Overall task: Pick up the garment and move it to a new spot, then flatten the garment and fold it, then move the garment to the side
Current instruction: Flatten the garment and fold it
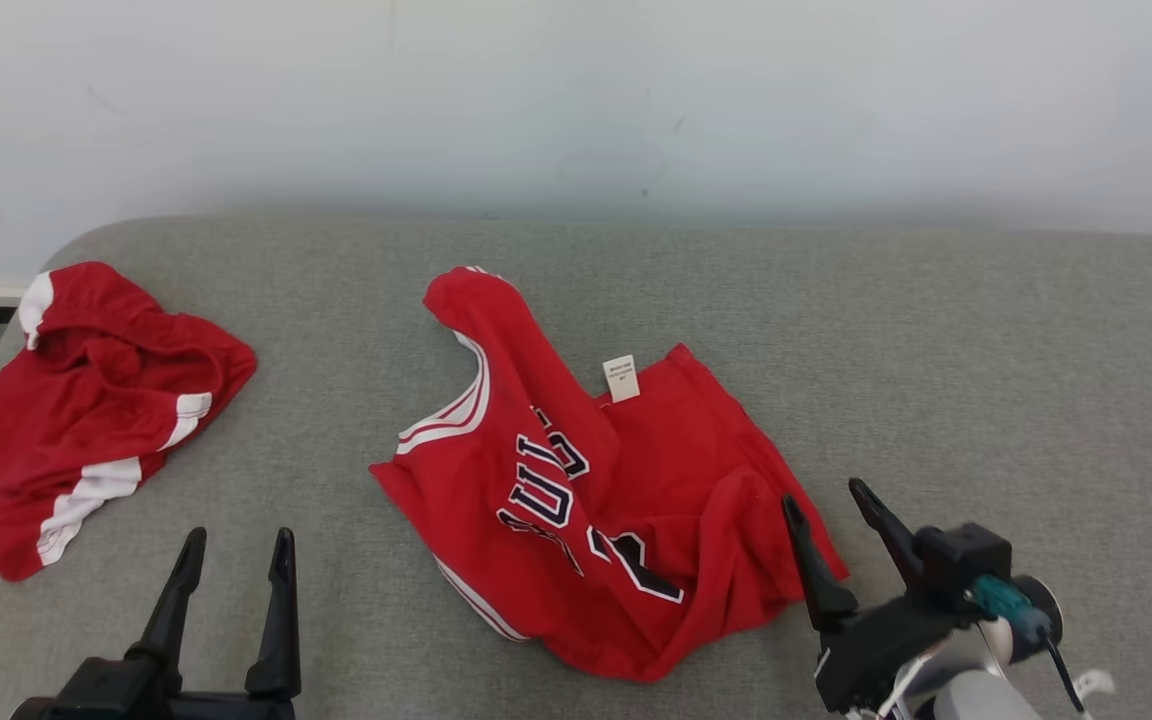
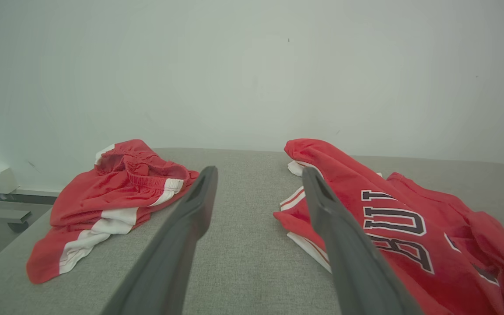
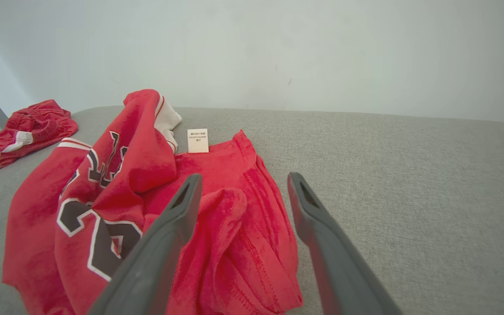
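A red basketball jersey [image 1: 576, 480] with dark lettering, white trim and a white label lies crumpled in the middle of the grey table [image 1: 986, 350]. My right gripper [image 1: 829, 498] is open beside the jersey's lower right edge, its left finger over the cloth. In the right wrist view the right gripper [image 3: 241, 181] straddles the jersey [image 3: 155, 197] hem, holding nothing. My left gripper [image 1: 238, 545] stands open at the lower left, apart from the jersey. From the left wrist, the left gripper [image 2: 258, 173] points at bare table, the jersey [image 2: 387, 218] to its right.
Red shorts [image 1: 86, 400] with white stripes lie bunched at the table's far left, near its edge; the left wrist view shows the shorts [image 2: 112, 197] left of the fingers. A pale wall [image 1: 576, 100] rises behind the table. Bare grey cloth spreads to the right.
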Robot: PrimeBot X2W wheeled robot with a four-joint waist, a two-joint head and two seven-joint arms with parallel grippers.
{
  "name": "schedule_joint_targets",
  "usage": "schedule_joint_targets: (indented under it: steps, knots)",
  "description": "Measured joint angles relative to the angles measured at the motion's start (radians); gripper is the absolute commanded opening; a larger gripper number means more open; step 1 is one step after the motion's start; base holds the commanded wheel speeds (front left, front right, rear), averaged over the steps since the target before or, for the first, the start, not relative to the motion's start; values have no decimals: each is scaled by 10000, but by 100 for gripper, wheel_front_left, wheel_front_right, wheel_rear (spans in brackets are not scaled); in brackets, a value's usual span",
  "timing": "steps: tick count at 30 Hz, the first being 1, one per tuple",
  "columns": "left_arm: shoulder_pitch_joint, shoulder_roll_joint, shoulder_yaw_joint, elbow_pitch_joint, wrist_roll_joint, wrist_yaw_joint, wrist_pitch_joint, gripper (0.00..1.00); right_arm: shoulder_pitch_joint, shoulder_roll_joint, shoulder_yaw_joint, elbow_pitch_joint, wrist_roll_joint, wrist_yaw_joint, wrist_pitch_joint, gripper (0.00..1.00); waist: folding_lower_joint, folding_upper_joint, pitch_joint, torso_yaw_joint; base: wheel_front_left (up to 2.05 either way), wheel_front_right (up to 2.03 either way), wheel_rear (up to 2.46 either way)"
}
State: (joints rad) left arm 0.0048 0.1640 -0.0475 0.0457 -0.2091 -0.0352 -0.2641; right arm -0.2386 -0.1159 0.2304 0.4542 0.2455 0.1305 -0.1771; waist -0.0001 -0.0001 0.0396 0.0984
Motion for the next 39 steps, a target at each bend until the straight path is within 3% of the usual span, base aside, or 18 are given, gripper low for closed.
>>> schedule_joint_targets:
  steps: [18, 20, 21, 30, 39]
  knots:
    - [-346, -633, -25, 313, 320, -405, 0, 100, -1848, -474, 959, 3340, 815, 0, 272, 98, 1, 2, 494, 1065, 0, 0, 0]
    - [-360, -677, -12, 314, 345, -443, 0, 100, -1972, -449, 1081, 3584, 922, 0, 178, 5, 1, 1, 542, 1129, 0, 0, 0]
    - [-362, -700, -2, 316, 355, -443, 0, 100, -2037, -445, 1141, 3693, 993, 0, 132, 0, 1, 1, 564, 1147, 0, 0, 0]
    - [-351, -817, 127, 499, 456, -537, 0, 100, -2317, -522, 1256, 3854, 1344, 0, -715, 0, 1, 1, 508, 871, 0, 0, 0]
    - [-45, -930, 311, 575, 447, -537, 0, 100, -989, -1459, 731, 1645, 1503, 0, -844, 0, 1, 2, 337, 107, 0, 0, 0]
